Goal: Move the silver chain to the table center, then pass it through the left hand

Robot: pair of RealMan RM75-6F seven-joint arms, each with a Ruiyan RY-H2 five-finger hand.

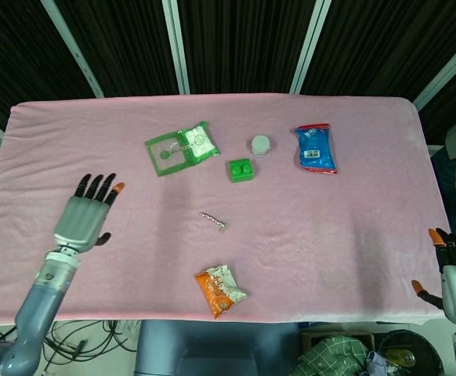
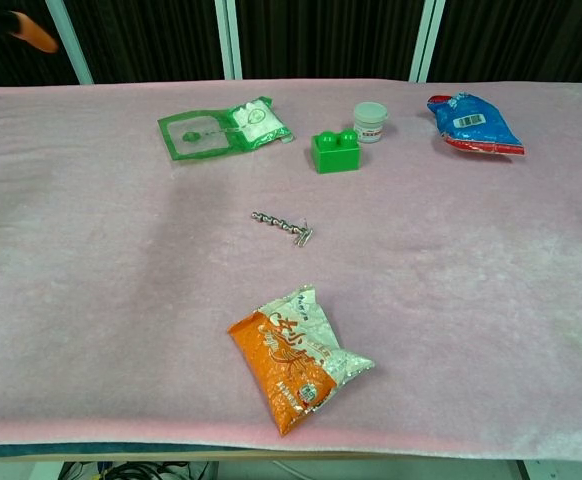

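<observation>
Chain (image 1: 213, 221) lies loose near the table's middle, just beyond the orange snack bag (image 1: 219, 291) and nearer than the green block (image 1: 240, 170). Our left hand (image 1: 87, 215) hovers well off to the left, fingers spread, holding nothing; our right hand (image 1: 451, 266) waits at the near right corner, also empty with fingers apart. We judge the next reach should come down over one end. It looks short, silvery, knobbly, slightly slanted.
</observation>
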